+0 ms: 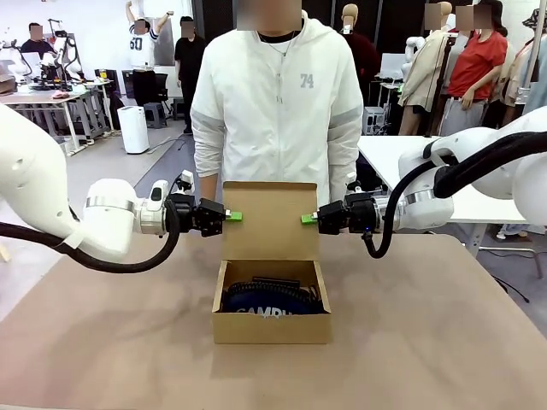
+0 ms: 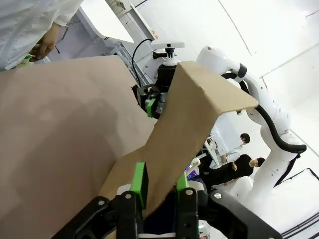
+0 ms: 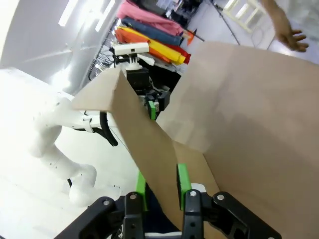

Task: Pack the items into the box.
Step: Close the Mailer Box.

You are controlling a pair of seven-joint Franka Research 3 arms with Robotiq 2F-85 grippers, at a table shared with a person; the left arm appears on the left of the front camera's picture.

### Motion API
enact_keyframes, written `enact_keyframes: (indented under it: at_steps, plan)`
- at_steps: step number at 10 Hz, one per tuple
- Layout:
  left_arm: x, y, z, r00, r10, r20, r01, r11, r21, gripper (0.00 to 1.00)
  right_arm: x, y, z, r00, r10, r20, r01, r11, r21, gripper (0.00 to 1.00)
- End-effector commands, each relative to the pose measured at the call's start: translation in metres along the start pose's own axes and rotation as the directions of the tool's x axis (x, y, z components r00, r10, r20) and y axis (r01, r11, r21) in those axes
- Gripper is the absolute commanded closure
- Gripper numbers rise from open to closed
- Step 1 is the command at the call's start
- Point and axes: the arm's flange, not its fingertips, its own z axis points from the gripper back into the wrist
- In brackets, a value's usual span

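Tool on the left arm (image 1: 232, 217) pinches the left edge of the lid flap (image 1: 270, 220), its green pads (image 2: 140, 182) narrowed onto the thin card, one each side. Between the arms sits the box (image 1: 271, 325) on the worktop (image 1: 444, 342), near the middle, its flap standing upright at the far side. Inside lies the navy pouch (image 1: 272, 301) with white lettering, and something dark lies along its far edge; I cannot tell whether that is the stapler. On the right, the right tool (image 1: 308, 219) grips the flap's opposite edge likewise, nearly shut on the card. A person (image 1: 278, 94) stands just beyond the box.

The step in hand looks like closing the lid. To do it well, both tools should swing the flap forward and down together, at one pace, following the hinge's arc so the card neither twists nor tears. The base may slide, so press lightly.
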Motion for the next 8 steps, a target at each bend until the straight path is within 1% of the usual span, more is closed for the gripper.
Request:
enact_keyframes:
  at_steps: [1,5,6,7,8]
  plan:
    - [0.006,-0.001,0.001,1.000,-0.008,0.005,0.008,1.000,-0.002,0.68,0.006,-0.008,-0.001,0.999,-0.038,-0.031,0.037,0.999,-0.005,0.67]
    - [0.006,-0.001,0.001,1.000,-0.008,0.005,0.008,1.000,-0.002,0.68,0.006,-0.008,-0.001,0.999,-0.038,-0.031,0.037,0.999,-0.005,0.67]
    - [0.003,0.000,0.001,1.000,-0.005,0.002,0.005,1.000,0.001,0.68,-0.004,-0.010,0.001,1.000,-0.021,-0.007,0.021,1.000,-0.004,0.67]
    - [-0.008,-0.010,0.001,0.992,-0.122,0.016,0.122,0.992,-0.025,0.68,-0.013,0.003,-0.006,0.990,0.137,-0.034,-0.137,0.991,-0.004,0.67]
    - [-0.017,-0.019,0.003,0.977,-0.212,0.033,0.213,0.976,-0.042,0.68,-0.020,0.014,-0.007,0.963,0.267,-0.032,-0.267,0.964,0.013,0.67]
